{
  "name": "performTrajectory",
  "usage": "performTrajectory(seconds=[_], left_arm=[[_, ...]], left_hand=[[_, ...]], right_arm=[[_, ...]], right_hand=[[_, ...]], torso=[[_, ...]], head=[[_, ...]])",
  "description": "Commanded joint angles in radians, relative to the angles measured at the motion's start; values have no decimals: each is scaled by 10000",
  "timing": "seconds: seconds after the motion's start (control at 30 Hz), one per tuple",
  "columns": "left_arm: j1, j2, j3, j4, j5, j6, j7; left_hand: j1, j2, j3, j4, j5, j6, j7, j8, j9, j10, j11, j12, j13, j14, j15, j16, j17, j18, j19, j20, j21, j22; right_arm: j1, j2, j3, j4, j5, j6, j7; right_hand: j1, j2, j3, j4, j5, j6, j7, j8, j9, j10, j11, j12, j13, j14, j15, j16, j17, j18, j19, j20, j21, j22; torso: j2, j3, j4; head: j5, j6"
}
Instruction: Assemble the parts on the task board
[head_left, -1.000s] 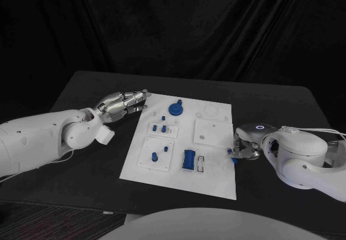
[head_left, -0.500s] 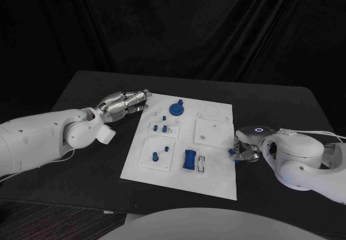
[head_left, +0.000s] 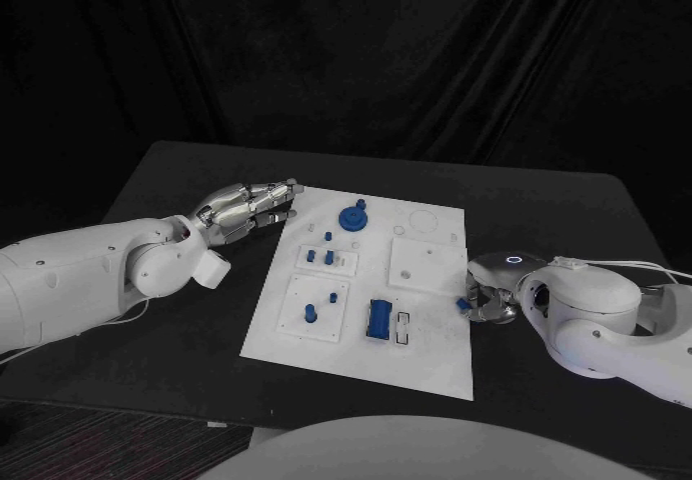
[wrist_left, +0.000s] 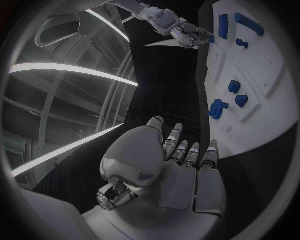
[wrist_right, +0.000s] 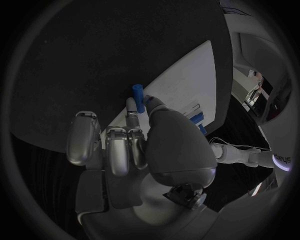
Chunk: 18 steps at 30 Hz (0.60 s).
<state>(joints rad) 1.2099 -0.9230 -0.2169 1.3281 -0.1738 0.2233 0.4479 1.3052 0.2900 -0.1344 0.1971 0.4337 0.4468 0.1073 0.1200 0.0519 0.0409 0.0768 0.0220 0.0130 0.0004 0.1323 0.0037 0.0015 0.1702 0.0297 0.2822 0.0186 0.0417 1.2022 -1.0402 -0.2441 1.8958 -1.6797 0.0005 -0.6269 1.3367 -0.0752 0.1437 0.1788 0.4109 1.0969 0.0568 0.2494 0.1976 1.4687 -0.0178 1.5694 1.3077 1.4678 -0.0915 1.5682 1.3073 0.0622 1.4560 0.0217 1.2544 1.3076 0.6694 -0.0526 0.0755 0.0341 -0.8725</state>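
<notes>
Your right hand (head_left: 488, 303) sits at the task board's (head_left: 433, 360) right edge, pinching a small blue peg (wrist_right: 138, 97), apparently between thumb and a finger. Your left hand (head_left: 248, 209) rests near the board's far left corner, fingers open and slightly apart, holding nothing.

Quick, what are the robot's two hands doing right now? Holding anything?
Left hand: holds nothing, fingers open and slightly apart, beside the task board.
Right hand: pinches a small blue part at the board's edge.
</notes>
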Motion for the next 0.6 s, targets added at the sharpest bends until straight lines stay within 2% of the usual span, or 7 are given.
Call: performTrajectory(seconds=[0.03,0.23,0.3,0.33,0.37,0.4,0.6], left_arm=[[-12,12,10,18,73,96,127],[-12,6,10,21,73,93,130],[-12,1,10,24,73,89,132],[-12,-7,10,30,73,86,133],[-12,-9,10,31,73,84,134],[-12,-13,10,34,73,81,135],[-12,-32,10,48,73,55,138]], left_hand=[[117,-21,4,-36,43,24,-5,42,7,40,10,53,15,-4,53,-37,-15,107,58,-17,37,-1],[117,-21,4,-36,43,24,-5,42,7,40,10,53,15,-4,53,-37,-15,107,58,-17,37,-1],[117,-21,4,-36,43,24,-5,42,7,40,10,53,15,-4,53,-37,-15,107,58,-17,37,-1],[117,-21,4,-36,43,24,-5,42,7,40,10,53,15,-4,53,-37,-15,107,58,-17,37,-1],[117,-21,4,-36,43,24,-5,42,7,40,10,53,15,-4,53,-37,-15,107,58,-17,37,-1],[117,-21,4,-36,43,24,-5,42,7,40,10,53,15,-4,53,-37,-15,107,58,-17,37,-1],[117,-21,4,-36,43,24,-5,42,7,40,10,53,15,-4,53,-37,-15,107,58,-17,37,-1]], right_arm=[[-65,4,-25,-41,-78,159,122],[-70,-1,-25,8,-78,42,193],[-70,-15,-24,32,-78,-18,202],[-71,-44,-24,65,-78,-117,209],[-70,-57,-24,78,-78,-150,210],[-70,-78,-24,96,-78,-191,212],[-64,-279,-22,282,-72,-365,201]], right_hand=[[195,28,50,-153,165,78,-6,-82,11,1021,52,14,2631,1030,12,26,2635,50,-68,8,-80,1744],[543,-51,284,-707,759,244,20,-172,21,1021,73,14,2631,1030,18,26,2635,60,-96,9,-136,1732],[627,-86,397,-940,1189,366,20,-154,63,1021,71,14,2631,1030,16,26,2635,61,-101,9,-142,1732],[667,-160,1162,-1151,141,470,28,-171,134,1021,74,14,2631,1030,19,26,2635,65,-105,-27,-126,1738],[653,-219,1326,-1172,-40,502,26,-164,151,1021,68,14,2631,1030,9,26,2635,60,-105,-22,-121,1739],[232,-729,2435,-1235,-189,597,71,-166,298,1021,-9,14,2631,1030,10,26,2635,59,-101,-4,-106,1740],[-210,-880,3088,-1292,-355,710,-66,-58,557,1021,-5,14,2631,1030,-25,26,2635,53,-84,-21,-70,1746]], torso=[[3,6,-10],[-3,5,-8],[-5,3,-12],[0,4,-11],[3,5,-9],[3,5,-15],[5,6,-14]], head=[[14,-1],[23,-1],[34,-1],[36,-1],[37,-1],[44,-1],[54,-1]])
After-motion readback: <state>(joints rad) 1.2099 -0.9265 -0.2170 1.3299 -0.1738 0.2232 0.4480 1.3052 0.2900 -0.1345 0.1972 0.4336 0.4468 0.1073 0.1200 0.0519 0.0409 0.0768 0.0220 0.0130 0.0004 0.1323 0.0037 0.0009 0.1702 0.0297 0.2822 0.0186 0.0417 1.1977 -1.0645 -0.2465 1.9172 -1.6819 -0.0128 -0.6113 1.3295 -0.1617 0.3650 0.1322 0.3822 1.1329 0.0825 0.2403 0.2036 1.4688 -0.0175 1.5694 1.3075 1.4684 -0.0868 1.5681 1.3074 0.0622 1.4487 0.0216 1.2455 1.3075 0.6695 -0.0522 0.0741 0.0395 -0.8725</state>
